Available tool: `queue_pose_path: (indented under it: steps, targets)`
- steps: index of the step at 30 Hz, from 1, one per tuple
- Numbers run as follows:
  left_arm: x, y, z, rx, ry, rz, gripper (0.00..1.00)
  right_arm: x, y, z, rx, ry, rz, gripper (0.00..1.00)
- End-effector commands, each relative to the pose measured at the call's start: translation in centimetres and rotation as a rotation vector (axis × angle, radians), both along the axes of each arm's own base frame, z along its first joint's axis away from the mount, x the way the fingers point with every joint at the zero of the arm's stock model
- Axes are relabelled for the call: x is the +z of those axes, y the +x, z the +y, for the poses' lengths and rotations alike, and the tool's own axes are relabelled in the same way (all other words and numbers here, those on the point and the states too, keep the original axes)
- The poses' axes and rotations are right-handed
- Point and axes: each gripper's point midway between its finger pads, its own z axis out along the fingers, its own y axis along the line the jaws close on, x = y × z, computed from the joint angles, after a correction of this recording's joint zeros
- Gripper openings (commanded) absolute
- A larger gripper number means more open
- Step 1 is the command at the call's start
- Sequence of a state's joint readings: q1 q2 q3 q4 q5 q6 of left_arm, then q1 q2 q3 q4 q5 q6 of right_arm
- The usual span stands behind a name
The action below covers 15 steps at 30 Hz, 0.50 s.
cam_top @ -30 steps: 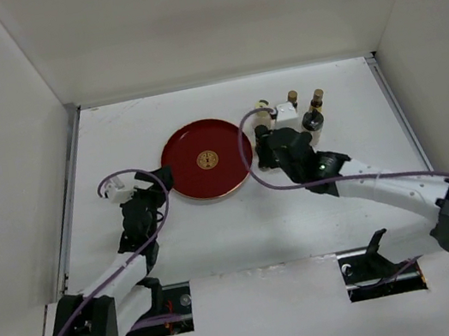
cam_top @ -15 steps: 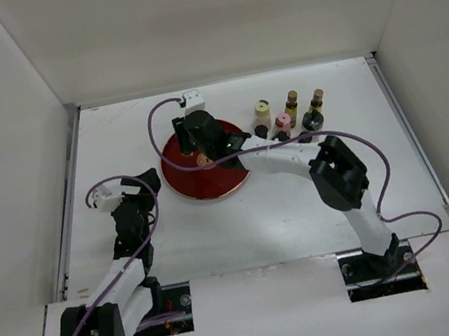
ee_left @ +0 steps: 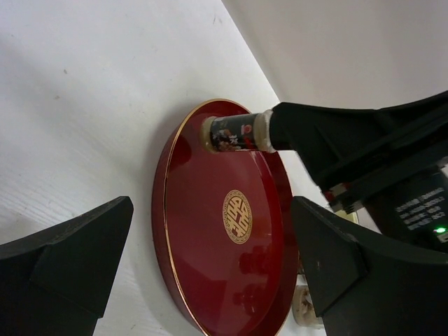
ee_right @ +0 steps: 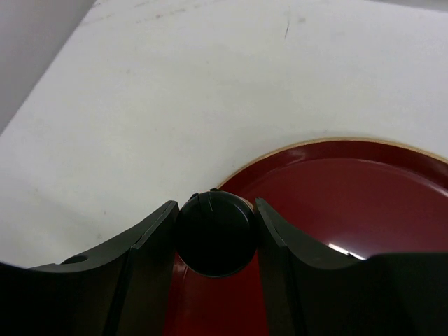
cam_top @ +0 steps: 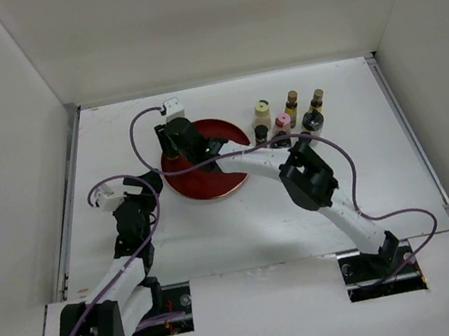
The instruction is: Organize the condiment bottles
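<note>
Now that the right arm has swung across from the bottle cluster, where it was a second ago, the dark bottle (ee_left: 234, 133) it carries sits over the far-left part of the red tray (ee_left: 203, 280), just inside the gold rim. I read the right gripper (ee_right: 215, 217) as clamped on the bottle's black cap (ee_right: 213, 234), one finger hugging each side. From the left wrist view the bottle looks upright, with its base down at the tray floor, though I can't tell whether it is touching or just above.

Half a second ago that gripper was over the tray's gold emblem (ee_left: 237, 217); it has since slid further left and outward. I take that to mean I'm at the placing step for this bottle, with release the next call.

The other bottles (cam_top: 292, 102) stand grouped on the table (cam_top: 219, 234) just right of the tray, the cream-capped one (cam_top: 261, 111) and pink-capped one (cam_top: 282, 121) among them, so most of the sorting lies ahead.

My left gripper (ee_left: 211, 210) hangs wide apart and empty, near the tray's near-left edge.
</note>
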<state>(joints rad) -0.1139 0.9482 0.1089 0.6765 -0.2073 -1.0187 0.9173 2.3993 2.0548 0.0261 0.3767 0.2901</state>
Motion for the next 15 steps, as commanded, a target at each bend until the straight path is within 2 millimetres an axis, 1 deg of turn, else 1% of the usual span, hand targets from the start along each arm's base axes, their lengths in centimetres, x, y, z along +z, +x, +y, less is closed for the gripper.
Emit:
queue_pose_path:
  steps: [1,3,6,8,10,12,13,14,15]
  targets:
    - [1.7,0.2,-0.3,-0.012,-0.006,-0.061,1.0,1.5,-0.2,1.3,0.013,0.028,-0.029,0.4]
    - [1.5,0.2,-0.3,-0.009,-0.004,-0.055,1.0,0.7,-0.3,1.2,0.012,0.017,-0.016,0.4]
    - [1.3,0.3,-0.4,-0.017,-0.01,-0.044,1.0,0.2,-0.3,1.2,0.006,0.011,-0.011,0.41]
    - [1.3,0.4,-0.5,-0.018,-0.005,-0.042,1.0,-0.2,-0.4,1.1,0.003,0.006,-0.001,0.43]
    - [1.1,0.4,-0.6,-0.021,-0.012,-0.035,1.0,-0.8,-0.4,1.1,0.003,0.007,0.01,0.49]
    - [1.2,0.5,-0.6,-0.023,-0.011,-0.04,1.0,-0.9,-0.5,0.9,-0.002,0.007,0.011,0.61]
    - [1.2,0.4,-0.7,-0.025,-0.007,-0.039,1.0,-0.7,-0.5,0.9,-0.003,0.015,0.011,0.67]
    - [1.2,0.4,-0.6,-0.024,-0.006,-0.039,1.0,-0.4,-0.6,0.9,-0.005,0.023,0.011,0.71]
    - [1.1,0.4,-0.6,-0.023,-0.009,-0.038,1.0,0.0,-0.6,1.0,-0.002,0.035,0.009,0.72]
